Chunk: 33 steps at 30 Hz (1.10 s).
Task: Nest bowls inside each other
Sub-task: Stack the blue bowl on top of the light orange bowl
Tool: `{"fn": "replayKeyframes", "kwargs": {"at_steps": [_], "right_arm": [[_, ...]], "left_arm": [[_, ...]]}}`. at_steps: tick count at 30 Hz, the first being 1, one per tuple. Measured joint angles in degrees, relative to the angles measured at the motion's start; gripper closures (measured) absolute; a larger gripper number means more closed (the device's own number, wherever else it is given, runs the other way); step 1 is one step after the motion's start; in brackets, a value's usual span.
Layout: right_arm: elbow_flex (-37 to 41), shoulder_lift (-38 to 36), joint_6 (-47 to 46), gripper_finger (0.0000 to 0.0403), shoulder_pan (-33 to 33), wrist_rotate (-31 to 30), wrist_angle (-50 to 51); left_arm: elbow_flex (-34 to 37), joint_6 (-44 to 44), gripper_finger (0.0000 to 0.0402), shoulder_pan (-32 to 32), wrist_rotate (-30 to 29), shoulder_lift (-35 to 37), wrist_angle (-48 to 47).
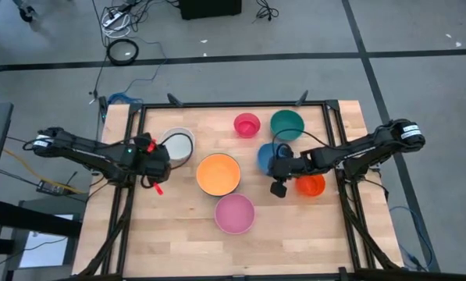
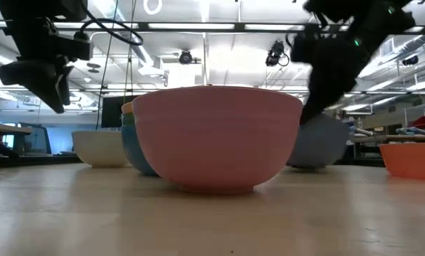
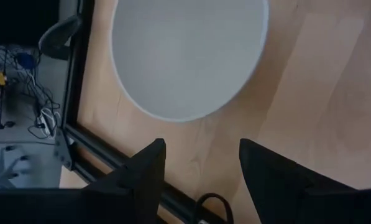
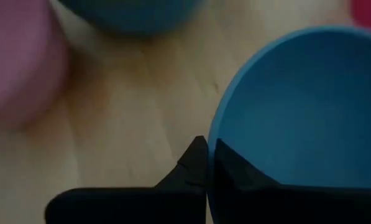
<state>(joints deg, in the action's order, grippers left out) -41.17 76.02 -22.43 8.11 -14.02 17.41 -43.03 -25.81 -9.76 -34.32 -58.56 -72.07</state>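
Note:
My right gripper (image 1: pixel 277 165) is shut on a blue bowl (image 4: pixel 303 106) right of the table's middle. My left gripper (image 3: pixel 201 168) hovers open over bare wood beside the white bowl (image 3: pixel 188 56), clear of it. An orange bowl (image 1: pixel 218 173) sits inside another blue bowl (image 2: pixel 137 149) at the centre. A large pink bowl (image 1: pixel 234 213) stands near the front. A small pink bowl (image 1: pixel 247 124) and a green bowl (image 1: pixel 287 125) stand at the back. An orange-red bowl (image 1: pixel 311 185) rests beside my right gripper. My right gripper pinches the blue bowl's rim (image 4: pixel 215 134) on the side facing the table's front. One finger (image 4: pixel 235 171) is inside the bowl and the other (image 4: pixel 194 167) outside. The fingers slant down from the table's right. The bowl (image 2: pixel 319 142) stands upright with its base on the table.
A black frame rail (image 3: pixel 98 155) runs along the table's left edge close to my left gripper. Bare wood lies along the front of the table on either side of the large pink bowl.

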Motion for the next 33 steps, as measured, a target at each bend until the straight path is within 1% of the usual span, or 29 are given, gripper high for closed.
{"fn": "replayKeyframes", "kwargs": {"at_steps": [4, 8, 10, 14, 16, 17, 19, 24, 27, 30, 33], "right_arm": [[-5.41, 0.03, 4.8, 0.0402, 0.06, -0.7, -3.77], [-10.93, 0.03, 8.91, 0.0402, 0.58, -2.44, -3.85], [-13.05, 0.03, 10.68, 0.0402, 0.91, -2.16, -6.2], [-15.05, 1.43, 12.61, 0.0403, 0.91, 2.72, -13.94], [-15.94, 3.67, 12.68, 0.0403, 0.91, 5.51, -18.95], [-16.45, 5.02, 12.68, 0.0403, 0.91, 6.7, -19.23], [-18.61, 8.58, 13.22, 0.0403, 0.89, 7.89, -19.12], [-25.18, 16.99, 15.13, 0.0403, 0.89, 9.93, -17.28], [-29.48, 20.99, 15.32, 0.0403, 0.86, 10.25, -12.68], [-32.22, 24.11, 14.23, 0.0399, 0.78, 10.55, -7.66], [-33.26, 25.96, 12.54, 0.0387, 0.73, 11.47, -5.97]], "left_arm": [[0.0, -1.2, 0.0188, 0.0, -0.4, 0.56, 0.05], [0.0, -1.56, 0.0188, 0.0, -0.88, 0.52, -0.02], [0.0, -1.73, 0.0188, 0.0, -1.03, 0.52, -0.09], [0.0, -3.23, 0.0188, 0.0, -1.89, 0.52, -0.33], [-0.02, -4.27, 0.0188, 0.0, -2.48, 0.5, -0.28], [-0.07, -4.92, 0.0188, 0.0, -2.72, 0.49, -0.75], [-0.21, -5.96, 0.0188, 0.0, -3.82, 0.52, -0.96], [-0.22, -6.26, 0.0188, 0.0, -3.83, 0.5, -1.07], [-0.22, -6.37, 0.0188, 0.0, -3.83, 0.52, -1.16], [-0.33, -6.37, 0.0188, 0.0, -3.92, 0.54, -1.22], [-0.37, -6.72, 0.0188, 0.02, -4.65, 0.49, -1.4]]}}
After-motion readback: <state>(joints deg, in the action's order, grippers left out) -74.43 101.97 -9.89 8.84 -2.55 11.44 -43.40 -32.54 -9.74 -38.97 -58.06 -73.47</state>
